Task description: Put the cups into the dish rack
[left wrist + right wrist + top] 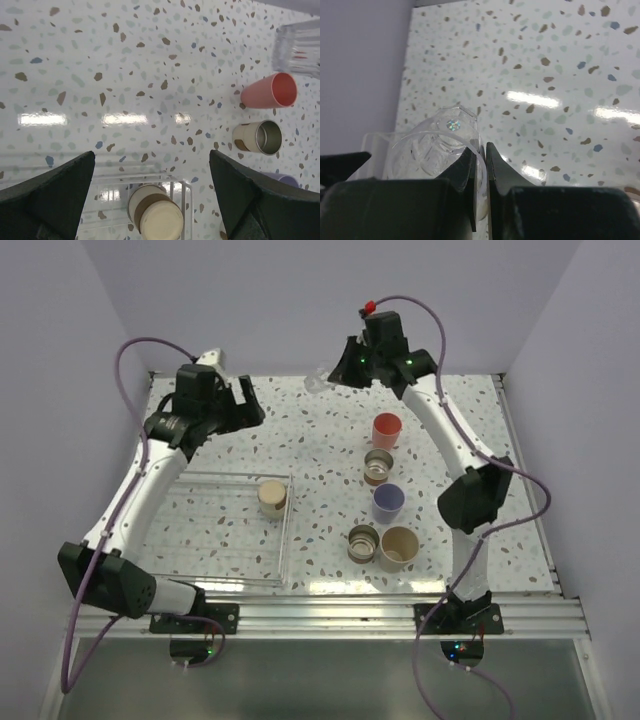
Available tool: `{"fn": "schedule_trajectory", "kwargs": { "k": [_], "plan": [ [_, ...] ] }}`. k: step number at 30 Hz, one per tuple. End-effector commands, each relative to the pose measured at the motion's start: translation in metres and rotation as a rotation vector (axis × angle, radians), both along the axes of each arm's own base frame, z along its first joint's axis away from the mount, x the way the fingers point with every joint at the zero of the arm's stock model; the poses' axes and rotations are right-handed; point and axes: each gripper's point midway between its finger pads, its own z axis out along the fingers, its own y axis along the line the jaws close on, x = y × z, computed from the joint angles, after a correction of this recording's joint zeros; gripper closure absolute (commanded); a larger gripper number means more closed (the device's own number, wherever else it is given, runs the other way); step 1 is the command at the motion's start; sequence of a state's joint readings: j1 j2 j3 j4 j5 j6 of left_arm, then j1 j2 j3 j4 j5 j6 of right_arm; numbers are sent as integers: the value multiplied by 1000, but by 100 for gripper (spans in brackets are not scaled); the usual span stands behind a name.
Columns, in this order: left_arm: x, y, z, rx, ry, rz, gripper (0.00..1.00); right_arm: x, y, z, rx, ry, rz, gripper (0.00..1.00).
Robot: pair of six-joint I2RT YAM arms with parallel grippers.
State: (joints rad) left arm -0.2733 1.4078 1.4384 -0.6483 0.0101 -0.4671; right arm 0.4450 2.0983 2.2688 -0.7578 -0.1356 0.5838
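Your right jaws are pinched together on the wall of the clear faceted plastic tumbler (437, 145), near the far edge of the speckled surface (300, 440). Your left jaws stand wide apart, holding nothing, above the surface just beyond the clear plastic dish rack (190, 530). One cream cup with a brown band (272, 497) stands inside the rack by its right wall. The coral red cup (386, 428), lavender cup (387, 501), cream-beige cup (398, 546) and two metallic cups (378, 465) stand right of it.
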Motion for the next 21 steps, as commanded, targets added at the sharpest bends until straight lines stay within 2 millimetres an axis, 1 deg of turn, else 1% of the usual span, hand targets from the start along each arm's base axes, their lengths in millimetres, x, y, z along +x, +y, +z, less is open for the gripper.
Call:
{"fn": "schedule_trajectory", "kwargs": {
  "k": [1,2,3,4,5,6,7,8,9,10,11,12,13,14,15,16,17,18,19,20,21],
  "plan": [
    [-16,26,53,-40,-168,82,0,-39,12,92,207,-158,115,100],
    [-19,28,60,-41,-193,85,0,-56,9,118,246,-203,137,100],
    [-21,29,65,-43,-218,85,0,-63,12,120,277,-218,162,100],
    [-29,31,76,-51,-255,79,0,-74,15,127,324,-212,191,100],
    [-33,30,82,-59,-277,71,0,-94,13,151,376,-246,220,100],
    [-34,27,88,-81,-309,54,0,-98,17,148,445,-227,225,100],
    [-44,23,102,-117,-354,30,0,-111,21,154,498,-218,271,100],
    [-46,22,115,-150,-400,31,0,-127,18,152,539,-206,283,100],
    [-49,21,113,-178,-408,41,0,-134,20,173,612,-279,316,100],
    [-59,21,124,-251,-432,62,0,-145,19,182,691,-246,319,100],
    [-62,20,125,-278,-443,55,0,-154,18,186,733,-246,338,100],
    [-64,9,124,-320,-458,-7,0,-164,15,192,778,-275,354,100],
    [-70,6,129,-367,-470,-21,0,-170,15,196,830,-246,356,100],
    [-70,2,140,-402,-520,-50,0,-176,15,199,858,-237,377,100],
    [-73,-7,130,-435,-507,-92,0,-180,14,206,899,-267,401,100],
    [-79,-10,136,-496,-524,-96,0,-186,14,213,960,-230,409,100],
    [-81,-13,138,-536,-533,-104,0,-189,13,219,996,-230,422,100],
    [-85,-20,143,-580,-549,-150,0,-193,11,229,1045,-268,450,100],
    [-87,-28,149,-630,-549,-189,0,-195,11,234,1096,-231,450,100],
    [-91,-36,154,-658,-549,-243,0,-196,10,239,1120,-236,456,100],
    [-100,-47,167,-721,-566,-328,1,-198,7,248,1159,-243,463,100]
  ]
}}
